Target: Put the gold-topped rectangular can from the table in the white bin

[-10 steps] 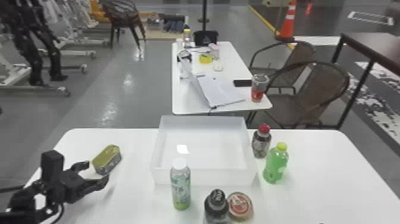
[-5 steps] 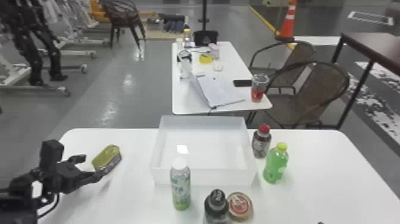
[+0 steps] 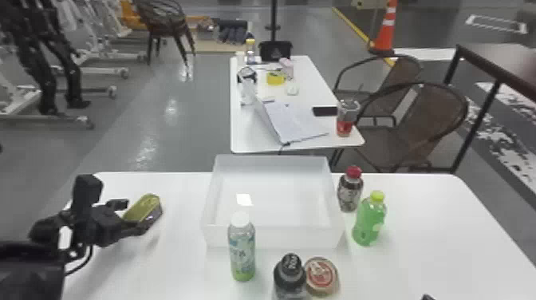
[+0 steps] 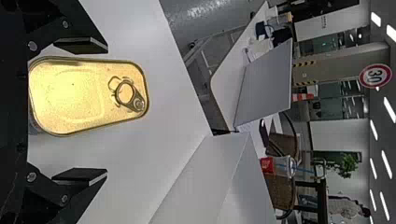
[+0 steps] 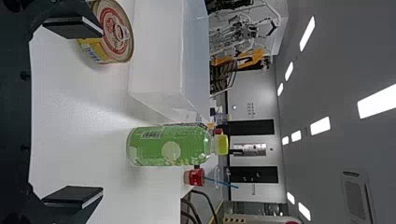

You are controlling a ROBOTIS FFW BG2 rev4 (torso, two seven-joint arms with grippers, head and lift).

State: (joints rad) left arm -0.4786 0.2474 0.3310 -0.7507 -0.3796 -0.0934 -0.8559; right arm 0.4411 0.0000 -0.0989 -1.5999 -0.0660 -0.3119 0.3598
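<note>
At the left of the table my left gripper (image 3: pixel 129 216) stands open, its two fingers on either side of the gold-topped can (image 3: pixel 144 211). Seen from the wrist, the can (image 4: pixel 88 95) lies between the spread fingers of the left gripper (image 4: pixel 80 111), with a gap to each pad and its pull ring facing the camera. The white bin (image 3: pixel 275 236) sits mid-table, to the right of the can. My right gripper (image 5: pixel 73 112) is open with nothing between its fingertips; a dark bit of it (image 3: pixel 428 297) shows at the head view's bottom edge.
A bottle with a white cap (image 3: pixel 241 251) stands before the bin, near a dark-capped bottle (image 3: pixel 290 279) and a round can (image 3: pixel 321 275). Right of the bin are a red-capped bottle (image 3: pixel 350 191) and a green bottle (image 3: pixel 369 221).
My left gripper came in toward the can, so its fingers now flank the can. The can and bin have kept their places.
</note>
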